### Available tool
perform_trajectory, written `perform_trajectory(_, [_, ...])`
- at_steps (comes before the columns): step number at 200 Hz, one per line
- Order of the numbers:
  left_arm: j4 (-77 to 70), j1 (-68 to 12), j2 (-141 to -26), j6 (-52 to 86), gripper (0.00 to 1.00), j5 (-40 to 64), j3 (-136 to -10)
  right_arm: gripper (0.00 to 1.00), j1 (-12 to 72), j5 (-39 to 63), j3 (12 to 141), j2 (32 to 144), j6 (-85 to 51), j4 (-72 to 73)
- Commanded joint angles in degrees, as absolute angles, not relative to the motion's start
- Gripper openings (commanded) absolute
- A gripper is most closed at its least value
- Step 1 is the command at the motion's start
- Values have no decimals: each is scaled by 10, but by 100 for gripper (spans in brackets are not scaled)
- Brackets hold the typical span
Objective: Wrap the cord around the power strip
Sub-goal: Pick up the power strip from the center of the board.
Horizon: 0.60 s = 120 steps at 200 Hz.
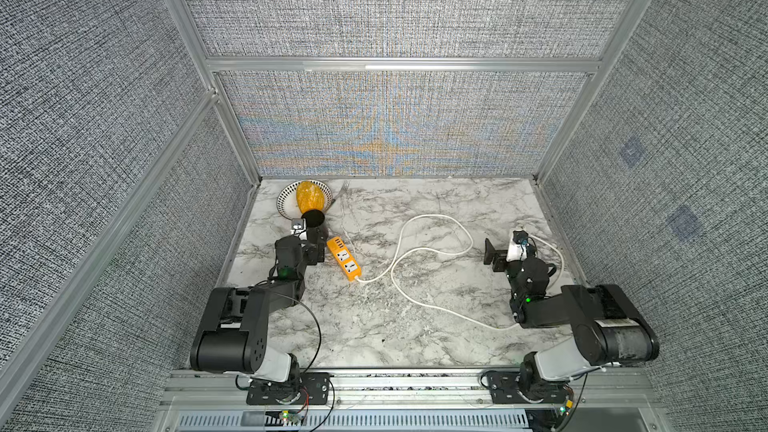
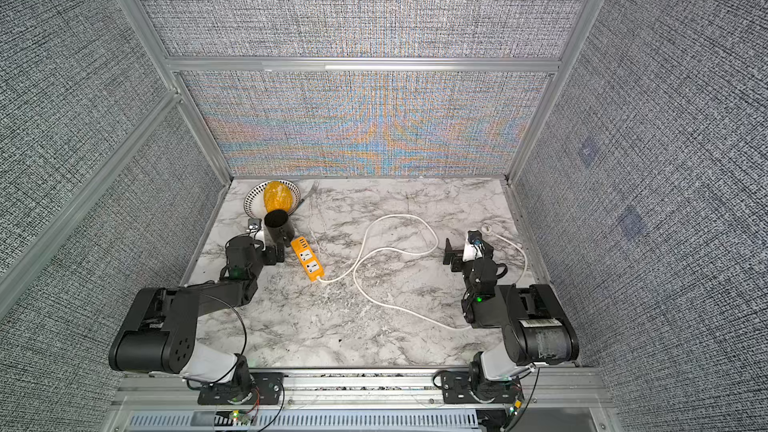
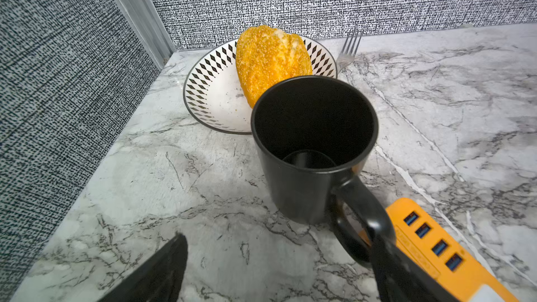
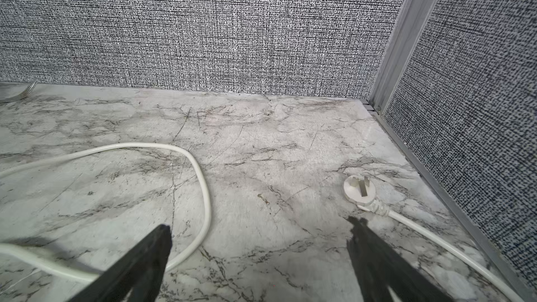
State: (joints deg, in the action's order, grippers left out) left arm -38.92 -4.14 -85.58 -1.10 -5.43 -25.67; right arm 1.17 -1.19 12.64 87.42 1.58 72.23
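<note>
The orange power strip (image 1: 343, 258) (image 2: 308, 260) lies flat on the marble table, left of centre, and its USB end (image 3: 436, 251) shows in the left wrist view. Its white cord (image 1: 419, 249) (image 2: 386, 249) (image 4: 200, 175) runs loose in wide loops across the table to the right side. The white plug (image 4: 356, 188) (image 2: 487, 227) lies by the right wall. My left gripper (image 1: 318, 248) (image 3: 279, 238) is open, just left of the strip, holding nothing. My right gripper (image 1: 491, 257) (image 4: 260, 225) is open above bare table, between a cord loop and the plug.
A black mug (image 1: 313, 220) (image 3: 305, 140) stands just beyond the left gripper, its handle beside the strip's end. Behind it sits a patterned bowl (image 1: 284, 201) (image 3: 203, 91) holding a speckled orange fruit-like thing (image 3: 270, 59), with a fork (image 1: 341, 191) beside it. Walls enclose three sides.
</note>
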Motion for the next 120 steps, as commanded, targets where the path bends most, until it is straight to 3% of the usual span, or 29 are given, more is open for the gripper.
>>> perform_trajectory(1, [-396,-42,-852,-13,99,-48,-256,98,12,-13,126,874,14,723])
perform_trajectory(120, [-395,-42,-853,-13,99,-47,-257,98,3,3,128,873,7,717])
